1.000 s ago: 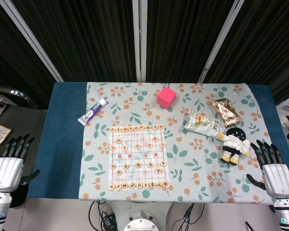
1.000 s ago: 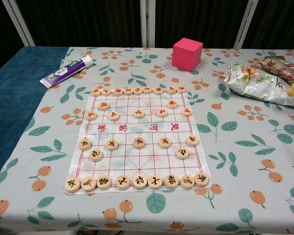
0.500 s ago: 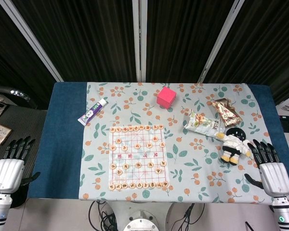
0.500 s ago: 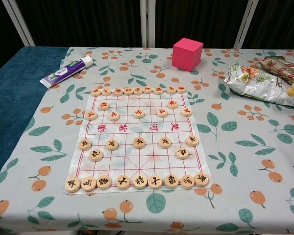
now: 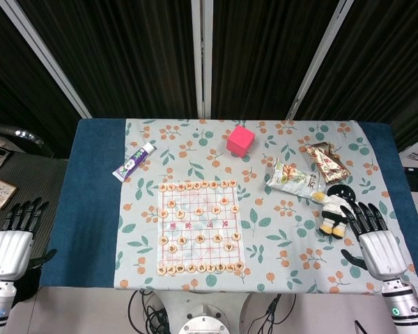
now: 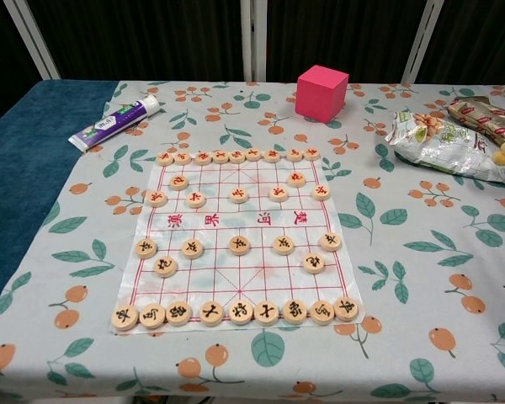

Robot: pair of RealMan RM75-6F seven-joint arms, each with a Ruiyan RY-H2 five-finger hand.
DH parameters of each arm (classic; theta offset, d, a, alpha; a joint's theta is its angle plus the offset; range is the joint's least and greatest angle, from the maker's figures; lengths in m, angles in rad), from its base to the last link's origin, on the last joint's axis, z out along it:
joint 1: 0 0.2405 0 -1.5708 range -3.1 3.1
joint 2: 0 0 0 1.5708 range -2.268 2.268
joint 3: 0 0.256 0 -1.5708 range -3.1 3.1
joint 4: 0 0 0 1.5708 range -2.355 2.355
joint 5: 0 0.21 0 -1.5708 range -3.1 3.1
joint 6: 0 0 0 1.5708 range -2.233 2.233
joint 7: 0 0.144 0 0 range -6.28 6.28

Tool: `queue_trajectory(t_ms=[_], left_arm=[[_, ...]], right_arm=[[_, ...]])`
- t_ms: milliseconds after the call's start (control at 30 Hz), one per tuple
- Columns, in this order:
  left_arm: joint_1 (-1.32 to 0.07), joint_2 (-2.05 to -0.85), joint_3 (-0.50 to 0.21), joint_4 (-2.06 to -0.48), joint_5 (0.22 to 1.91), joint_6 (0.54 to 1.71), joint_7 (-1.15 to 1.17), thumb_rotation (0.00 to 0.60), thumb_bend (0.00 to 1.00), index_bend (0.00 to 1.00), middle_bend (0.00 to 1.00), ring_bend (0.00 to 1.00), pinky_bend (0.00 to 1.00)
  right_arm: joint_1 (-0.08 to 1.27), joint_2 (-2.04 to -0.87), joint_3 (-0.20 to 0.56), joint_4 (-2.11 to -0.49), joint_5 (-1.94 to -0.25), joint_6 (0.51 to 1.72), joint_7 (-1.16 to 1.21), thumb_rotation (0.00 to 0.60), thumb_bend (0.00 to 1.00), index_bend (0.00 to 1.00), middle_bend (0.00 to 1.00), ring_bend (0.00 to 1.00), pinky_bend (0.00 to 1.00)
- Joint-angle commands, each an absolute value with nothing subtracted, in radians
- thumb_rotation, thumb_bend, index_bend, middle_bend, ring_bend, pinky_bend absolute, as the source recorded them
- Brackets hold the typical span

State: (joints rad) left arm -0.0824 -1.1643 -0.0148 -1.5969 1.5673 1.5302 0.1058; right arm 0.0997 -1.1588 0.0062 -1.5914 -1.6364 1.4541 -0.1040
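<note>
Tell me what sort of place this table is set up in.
Probably a robot test or demo booth, not a home. Black pleated curtains on pale metal poles wall in the floral-print tablecloth, where unrelated props lie: a Chinese chess board with wooden discs, a pink cube and a black-and-white plush toy.

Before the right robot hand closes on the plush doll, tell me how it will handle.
The plush doll looks soft and stuffed, so it will probably squash and flop rather than stay stiff. It likely weighs little for its size. Lying flat on the tablecloth, it should not roll, though its fabric may drag on the cloth if pushed.
</note>
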Motion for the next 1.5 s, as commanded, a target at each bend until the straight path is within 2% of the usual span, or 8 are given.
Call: queue_trajectory(t_ms=[33,633,767,900,1233,1500], left_arm=[[-0.081,-1.166,-0.014,-1.593,1.566,1.530,0.101,0.600,0.10,0.00,0.00,0.00,0.00],[-0.115,-1.178,-0.011,-1.615,1.604,1.498,0.104,0.600,0.10,0.01,0.00,0.00,0.00],[-0.143,-1.176,0.014,-1.650,1.655,1.457,0.087,0.600,0.10,0.12,0.01,0.00,0.08],[-0.188,-1.207,0.019,-1.655,1.738,1.437,0.108,0.600,0.10,0.19,0.08,0.00,0.13],[-0.360,-1.312,0.004,-1.680,1.812,1.225,0.183,0.600,0.12,0.24,0.09,0.00,0.13],[-0.463,-1.436,-0.009,-1.611,1.798,1.088,0.249,0.600,0.14,0.28,0.10,0.00,0.13]], right_arm=[[0.110,-1.160,0.004,-1.601,-1.643,1.442,-0.120,0.600,0.07,0.00,0.00,0.00,0.00],[0.084,-1.143,0.006,-1.583,-1.616,1.484,-0.079,0.600,0.07,0.00,0.00,0.00,0.00],[0.083,-1.133,0.016,-1.580,-1.612,1.499,-0.060,0.600,0.07,0.00,0.00,0.00,0.00],[0.075,-1.121,0.029,-1.581,-1.600,1.523,-0.033,0.600,0.07,0.00,0.00,0.00,0.00],[0.028,-1.064,0.065,-1.578,-1.554,1.612,0.117,0.600,0.07,0.00,0.00,0.00,0.00],[0.008,-1.049,0.076,-1.559,-1.540,1.636,0.165,0.600,0.07,0.00,0.00,0.00,0.00]])
